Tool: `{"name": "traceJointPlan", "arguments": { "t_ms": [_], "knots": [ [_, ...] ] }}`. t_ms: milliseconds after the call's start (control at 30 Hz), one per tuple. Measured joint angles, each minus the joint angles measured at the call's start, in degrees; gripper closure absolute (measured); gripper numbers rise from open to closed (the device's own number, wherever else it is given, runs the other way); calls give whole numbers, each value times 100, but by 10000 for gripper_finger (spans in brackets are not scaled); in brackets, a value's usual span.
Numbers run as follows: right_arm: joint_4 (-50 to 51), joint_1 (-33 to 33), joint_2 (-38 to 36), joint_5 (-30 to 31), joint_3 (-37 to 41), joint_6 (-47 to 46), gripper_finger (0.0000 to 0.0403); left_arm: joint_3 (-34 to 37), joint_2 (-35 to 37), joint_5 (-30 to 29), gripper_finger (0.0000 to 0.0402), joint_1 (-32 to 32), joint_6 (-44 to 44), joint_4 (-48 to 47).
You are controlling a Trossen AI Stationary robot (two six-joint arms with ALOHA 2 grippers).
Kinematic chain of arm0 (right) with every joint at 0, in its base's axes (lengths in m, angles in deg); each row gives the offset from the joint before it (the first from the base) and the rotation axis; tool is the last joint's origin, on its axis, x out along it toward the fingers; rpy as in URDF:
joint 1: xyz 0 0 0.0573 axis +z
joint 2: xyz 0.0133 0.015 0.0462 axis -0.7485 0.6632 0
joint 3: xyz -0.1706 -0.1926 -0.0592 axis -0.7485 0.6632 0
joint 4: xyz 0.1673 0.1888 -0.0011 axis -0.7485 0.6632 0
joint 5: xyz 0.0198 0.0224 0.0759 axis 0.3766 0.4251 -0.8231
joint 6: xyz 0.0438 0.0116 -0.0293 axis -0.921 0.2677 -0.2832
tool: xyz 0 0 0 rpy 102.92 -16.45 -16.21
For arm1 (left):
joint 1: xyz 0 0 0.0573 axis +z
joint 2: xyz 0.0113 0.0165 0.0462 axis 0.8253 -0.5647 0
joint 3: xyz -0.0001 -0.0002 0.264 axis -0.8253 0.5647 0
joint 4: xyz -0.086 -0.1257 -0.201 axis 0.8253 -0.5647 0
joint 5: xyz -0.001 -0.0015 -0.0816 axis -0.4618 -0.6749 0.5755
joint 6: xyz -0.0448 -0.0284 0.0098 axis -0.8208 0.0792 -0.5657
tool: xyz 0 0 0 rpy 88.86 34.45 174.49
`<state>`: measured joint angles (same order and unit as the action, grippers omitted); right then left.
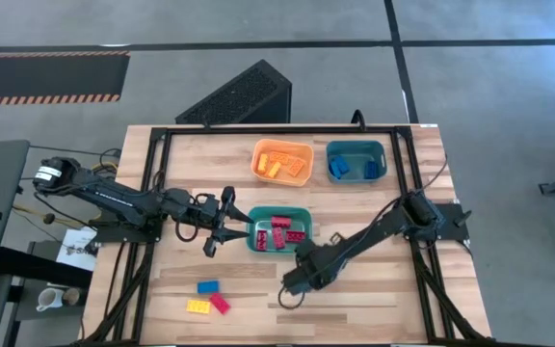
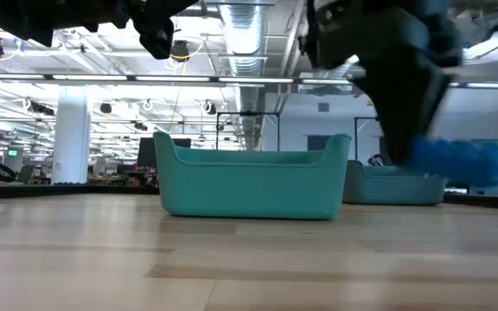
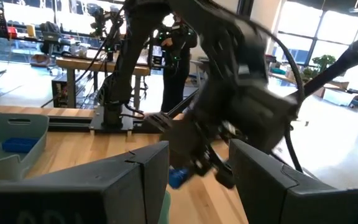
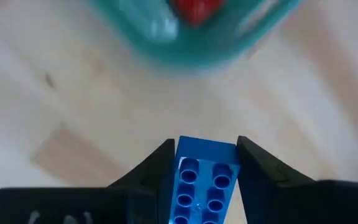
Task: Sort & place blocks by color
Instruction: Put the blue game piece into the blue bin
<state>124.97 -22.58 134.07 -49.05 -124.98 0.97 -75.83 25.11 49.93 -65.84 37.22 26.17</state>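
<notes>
My left gripper (image 1: 227, 224) hangs over the table (image 1: 374, 289), just left of the near teal bin (image 1: 279, 229), pointing at it. Its fingers (image 3: 263, 180) stand apart w/ nothing between them; they hold no block.

Down at the front left of the table lie 3 blocks close together: a blue block (image 1: 207, 287), a yellow block (image 1: 198, 306) & a red block (image 1: 221, 304). The yellow & red ones look like they touch.

In the middle, the near teal bin has red blocks (image 1: 279, 231) in it. Behind it at the back of the table sits the orange bin (image 1: 281, 162) w/ yellow-orange blocks (image 1: 276, 164) inside. Next to that, on the right, is the far teal bin (image 1: 356, 161) w/ blue blocks (image 1: 339, 168) in it.

My right gripper (image 4: 202, 163) is a bit right of the near teal bin & nearer the front edge. Its fingers (image 4: 257, 168) are squeezed on a blue brick (image 4: 204, 180), studs facing the wrist cam, one finger on each long side. The brick is up off the wood. In the low view it shows as a blue smudge by my dark fingers, w/ the far teal bin behind it.

The right arm (image 1: 393, 224) reaches in from the right side of the table.
</notes>
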Motion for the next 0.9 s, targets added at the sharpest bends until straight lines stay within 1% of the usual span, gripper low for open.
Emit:
{"name": "traceJointPlan", "arguments": {
  "t_ms": [133, 267, 367, 500, 567, 733, 900],
  "knots": [
    [14, -200, -437, 783, -6, 383, 256, -1, 0, 0, 249, 0, 15, -4],
    [19, -427, -1248, 1710, 127, 670, 265, -2, 0, 0, 249, 0, 25, -63],
    [-13, -637, -1942, 2443, 553, 682, 265, -2, 0, 0, 249, 2, 24, -85],
    [-359, -1026, -3023, 3140, 1523, 677, 256, -2, 0, 0, 249, 0, 26, -100],
    [-779, -1297, -3576, 3339, 2157, 735, 256, -2, 0, 0, 249, 0, 25, -100],
    [-1997, -2211, -4830, 3564, 3708, 1239, 262, -2, 0, 0, 249, 0, 26, -96],
    [-2927, -3267, -5681, 3491, 4771, 1857, 244, -2, 0, 0, 249, 0, 24, -70]
  ]
}}
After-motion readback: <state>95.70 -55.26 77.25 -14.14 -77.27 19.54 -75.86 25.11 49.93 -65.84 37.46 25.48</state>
